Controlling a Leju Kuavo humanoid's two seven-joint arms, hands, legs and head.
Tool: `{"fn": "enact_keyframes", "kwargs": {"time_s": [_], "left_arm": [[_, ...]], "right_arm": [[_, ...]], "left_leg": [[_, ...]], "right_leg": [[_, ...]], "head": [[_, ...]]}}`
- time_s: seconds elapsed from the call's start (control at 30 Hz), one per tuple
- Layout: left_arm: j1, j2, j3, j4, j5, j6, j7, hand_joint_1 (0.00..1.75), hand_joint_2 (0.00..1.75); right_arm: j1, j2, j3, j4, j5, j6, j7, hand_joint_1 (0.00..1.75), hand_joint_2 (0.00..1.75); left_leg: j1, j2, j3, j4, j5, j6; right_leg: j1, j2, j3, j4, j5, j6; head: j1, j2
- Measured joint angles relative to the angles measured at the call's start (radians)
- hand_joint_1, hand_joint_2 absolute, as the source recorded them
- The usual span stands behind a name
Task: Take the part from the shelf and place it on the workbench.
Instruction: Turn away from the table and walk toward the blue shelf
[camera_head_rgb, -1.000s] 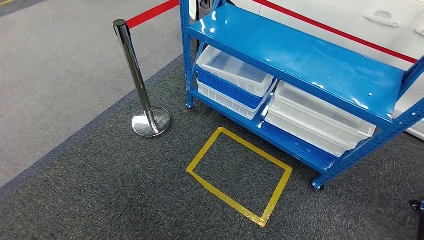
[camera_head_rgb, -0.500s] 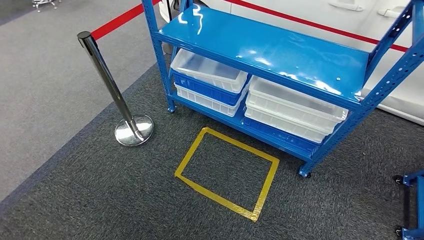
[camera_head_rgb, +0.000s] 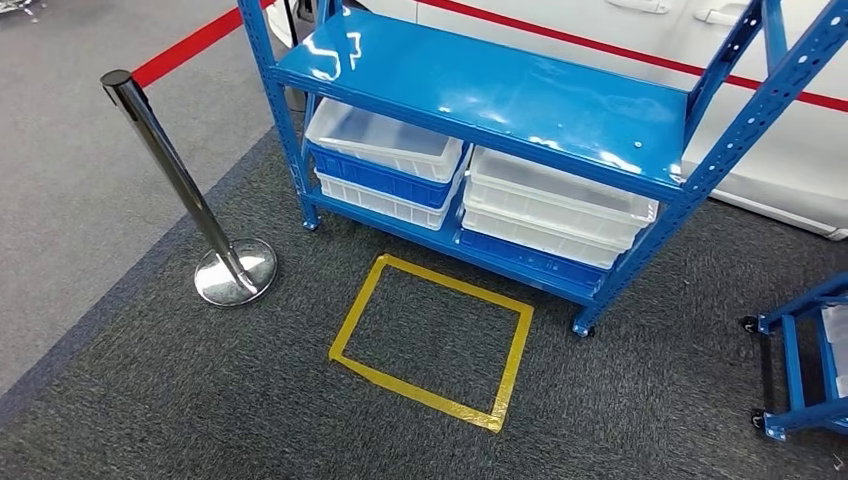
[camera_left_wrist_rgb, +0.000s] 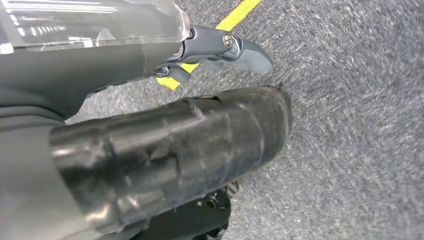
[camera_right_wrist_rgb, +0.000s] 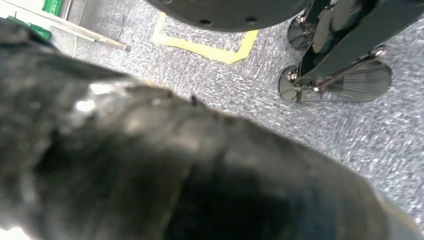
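The blue metal shelf rack stands ahead with a glossy blue top board. Under that board, white bins and two blue bins are stacked on the lower level. I cannot make out any part on the rack. My left hand hangs over grey carpet, its grey thumb stretched out with nothing in its grasp. The dark blurred cover of my right hand lies close to the camera and hides its fingers.
A yellow tape rectangle marks the carpet in front of the rack. A chrome stanchion with a red belt stands to the left. A second blue wheeled frame is at the right edge. A white car body is behind.
The camera has swung to the right: rack, stanchion and tape rectangle all slid left in the picture, and the second blue frame came in at the right edge.
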Motion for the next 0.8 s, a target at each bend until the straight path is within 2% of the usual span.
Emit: {"fn": "enact_keyframes", "kwargs": {"time_s": [0.03,0.07,0.1,0.17,0.2,0.23,0.33,0.4,0.47,0.5,0.53,0.57,0.63,0.67,0.7,0.73,0.8], "left_arm": [[0.000,0.000,0.000,0.000,0.001,0.000,0.000,0.00,0.00],[0.000,0.000,0.000,0.000,0.001,-0.001,0.000,0.00,0.00],[0.000,-0.001,0.000,0.000,0.002,-0.001,0.000,0.00,0.00],[-0.001,-0.001,0.000,0.000,0.002,-0.002,0.000,0.00,0.00],[-0.001,-0.001,0.000,0.000,0.002,-0.002,0.000,0.00,0.00],[-0.002,-0.001,0.000,0.000,0.002,-0.002,0.000,0.00,0.00],[-0.005,-0.001,0.000,0.000,0.002,-0.002,0.000,0.00,0.00],[-0.005,0.000,0.000,0.000,0.002,-0.002,0.000,0.00,0.00],[-0.003,0.000,0.000,0.000,0.002,-0.002,0.000,0.00,0.00],[-0.001,-0.001,0.000,0.000,0.003,-0.002,0.000,0.00,0.00],[0.000,-0.001,0.000,0.000,0.004,-0.002,0.000,0.00,0.00],[0.000,-0.001,0.000,0.000,0.004,-0.002,-0.001,0.00,0.00],[0.001,0.000,0.000,0.000,0.005,-0.002,-0.001,0.00,0.00],[0.001,0.001,0.000,0.000,0.005,-0.002,-0.002,0.00,0.00],[0.000,0.001,0.000,0.000,0.005,-0.002,-0.002,0.00,0.00],[-0.001,0.001,0.000,0.000,0.005,-0.002,-0.002,0.00,0.00],[-0.002,0.001,0.000,0.000,0.005,-0.002,-0.002,0.00,0.00]], "right_arm": [[0.001,0.000,0.000,0.000,0.000,0.000,0.000,0.00,0.00],[0.002,0.000,0.000,0.000,0.001,0.000,0.000,0.00,0.00],[0.002,0.000,0.000,0.000,0.001,0.000,0.000,0.00,0.00],[0.001,-0.001,0.000,0.000,0.001,0.000,0.000,0.00,0.00],[0.000,-0.001,0.000,0.000,0.001,0.000,0.000,0.00,0.00],[-0.001,-0.001,0.000,0.000,0.001,0.000,-0.001,0.00,0.00],[0.000,0.000,0.000,0.000,0.001,0.000,0.000,0.00,0.00],[0.000,0.000,0.000,0.000,0.001,0.000,0.000,0.00,0.00],[0.000,0.001,-0.001,0.000,0.001,0.000,0.000,0.00,0.00],[0.000,0.001,-0.001,0.000,0.001,0.000,0.000,0.00,0.00],[0.000,0.001,-0.001,0.000,0.001,0.001,0.000,0.00,0.00],[0.000,0.001,-0.001,0.000,0.001,0.001,0.000,0.00,0.00],[0.000,0.001,-0.001,0.000,0.001,0.002,-0.001,0.00,0.00],[0.000,0.002,-0.001,0.000,0.001,0.002,-0.002,0.00,0.00],[-0.001,0.003,-0.001,0.000,0.001,0.002,-0.002,0.00,0.00],[0.000,0.003,-0.001,0.000,0.001,0.002,-0.002,0.00,0.00],[0.001,0.003,-0.001,0.000,0.001,0.002,-0.002,0.00,0.00]], "left_leg": [[0.000,0.004,0.001,0.000,-0.001,-0.001],[0.000,0.007,0.004,0.000,-0.003,-0.002],[0.001,0.010,0.007,0.000,-0.005,-0.005],[-0.003,0.013,0.011,0.002,-0.010,-0.015],[-0.004,0.015,0.012,0.003,-0.012,-0.021],[-0.005,0.017,0.013,0.002,-0.014,-0.028],[-0.002,0.016,0.014,0.015,-0.029,-0.046],[0.001,0.002,-0.024,0.101,-0.081,-0.052],[0.001,-0.007,-0.089,0.231,-0.138,-0.055],[0.002,-0.009,-0.112,0.274,-0.146,-0.056],[0.002,-0.009,-0.119,0.281,-0.133,-0.056],[0.002,-0.010,-0.108,0.248,-0.103,-0.055],[0.002,-0.026,-0.053,0.118,-0.031,-0.049],[0.001,-0.036,-0.031,0.064,-0.010,-0.045],[0.000,-0.044,-0.019,0.032,-0.002,-0.041],[-0.003,-0.048,-0.017,0.023,-0.004,-0.037],[-0.004,-0.038,-0.016,0.018,0.001,-0.027]], "right_leg": [[-0.002,-0.002,0.001,-0.003,0.015,0.002],[-0.004,-0.004,0.023,-0.047,0.045,0.002],[-0.005,-0.009,0.060,-0.118,0.082,-0.001],[0.000,-0.019,0.122,-0.242,0.125,-0.011],[0.004,-0.022,0.136,-0.272,0.129,-0.016],[0.008,-0.022,0.138,-0.278,0.125,-0.021],[0.005,-0.015,0.144,-0.290,0.129,-0.040],[0.001,-0.010,0.150,-0.298,0.133,-0.052],[0.003,-0.003,0.150,-0.298,0.132,-0.058],[0.005,0.003,0.150,-0.297,0.131,-0.059],[0.005,0.009,0.151,-0.295,0.130,-0.059],[0.006,0.016,0.152,-0.293,0.129,-0.058],[0.006,0.029,0.151,-0.284,0.124,-0.053],[0.007,0.035,0.148,-0.278,0.121,-0.048],[0.008,0.039,0.143,-0.273,0.119,-0.043],[0.008,0.043,0.140,-0.270,0.118,-0.037],[0.005,0.046,0.137,-0.269,0.118,-0.025]], "head": [[0.000,0.000],[0.000,0.000],[0.000,0.000],[0.000,0.000],[0.000,0.000],[0.000,0.000],[-0.001,0.000],[-0.002,0.000],[-0.002,0.000],[-0.002,0.000],[-0.002,0.000],[-0.002,0.000],[-0.002,0.000],[-0.002,0.000],[-0.002,0.000],[-0.002,0.000],[-0.002,0.000]]}}
